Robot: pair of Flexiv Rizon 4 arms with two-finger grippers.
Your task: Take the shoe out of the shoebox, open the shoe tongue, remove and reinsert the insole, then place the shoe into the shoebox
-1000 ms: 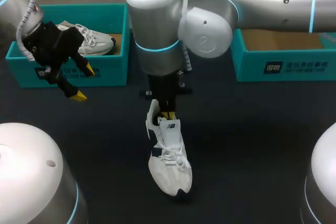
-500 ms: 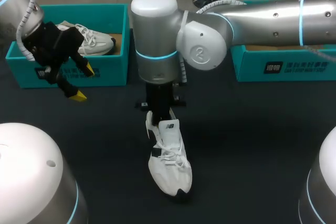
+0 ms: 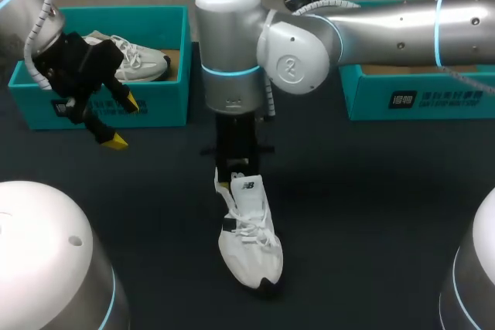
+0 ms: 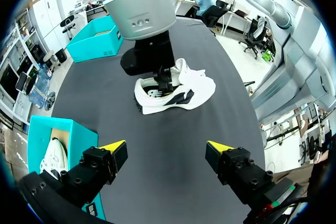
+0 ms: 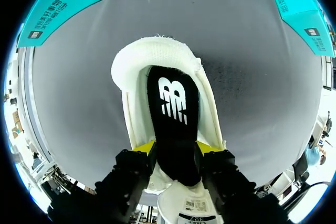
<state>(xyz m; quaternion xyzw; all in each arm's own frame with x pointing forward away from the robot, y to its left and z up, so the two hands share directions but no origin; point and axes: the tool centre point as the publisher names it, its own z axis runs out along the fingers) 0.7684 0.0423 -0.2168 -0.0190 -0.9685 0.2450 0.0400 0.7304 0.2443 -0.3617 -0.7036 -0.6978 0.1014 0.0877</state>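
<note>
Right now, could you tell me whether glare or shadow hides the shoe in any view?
Head view: no glare on the shoe; highlights sit on the right arm. Left wrist view: shoe evenly lit. Right wrist view: table gleams pale around the black insole in the right gripper.

The dark table (image 3: 371, 214) spreads beneath the right gripper (image 5: 176, 148) and ahead of the left gripper (image 3: 124, 123). A spare white sneaker (image 3: 143, 61) lies in a teal box (image 3: 158, 106) just beside the left gripper.

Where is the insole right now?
In the right wrist view, the black insole is pinched in the right gripper, lying in the white shoe opening at mid-table.
</note>
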